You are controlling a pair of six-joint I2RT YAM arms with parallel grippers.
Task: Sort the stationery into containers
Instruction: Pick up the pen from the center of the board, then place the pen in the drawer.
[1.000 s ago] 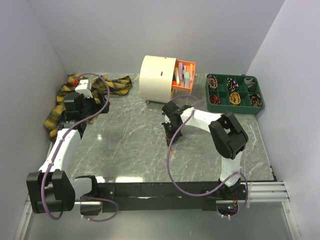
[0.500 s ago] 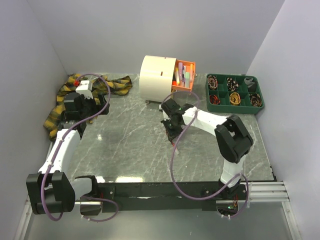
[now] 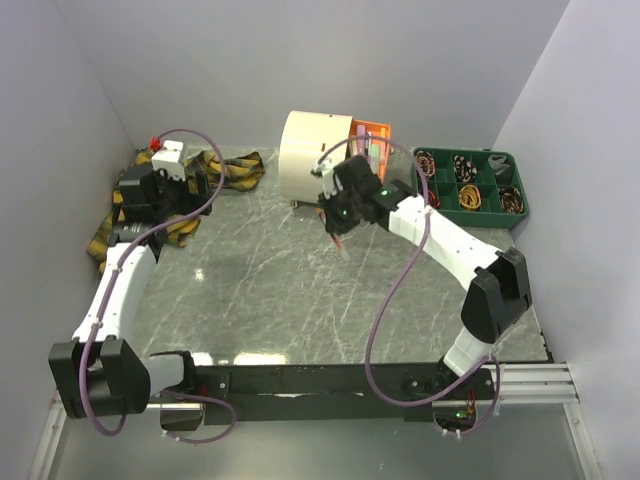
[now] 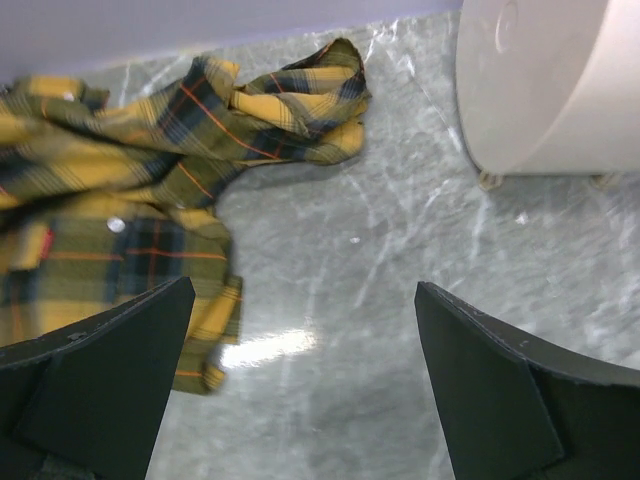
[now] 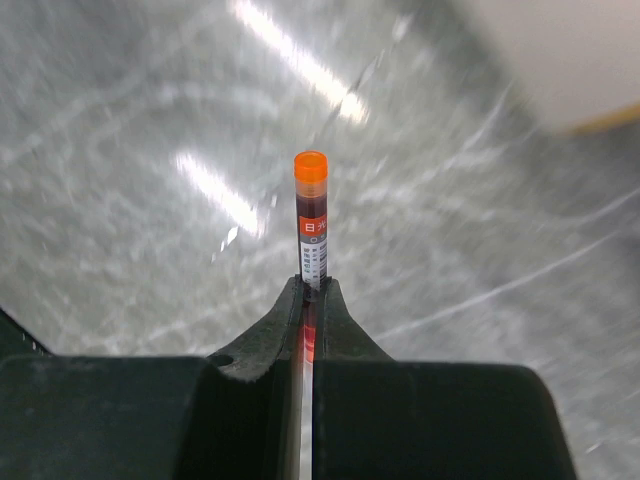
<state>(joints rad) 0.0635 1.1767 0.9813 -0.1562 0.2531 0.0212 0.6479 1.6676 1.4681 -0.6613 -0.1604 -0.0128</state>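
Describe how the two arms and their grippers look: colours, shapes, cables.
Both arms have white link tubes with chunky black joint housings, on black bases along a black rail. A purple cable loops along each. The left gripper has broad, wedge-shaped matte black fingers; the right gripper has black fingers tapering to narrow tips.

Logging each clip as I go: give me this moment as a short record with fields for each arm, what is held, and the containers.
left gripper: jaws wide open, empty, above the table beside the plaid cloth
right gripper: jaws shut on a thin pen with an orange cap, raised off the table
cream cabinet: orange drawer open, stationery inside
green tray: at right rear, compartments hold coiled bands
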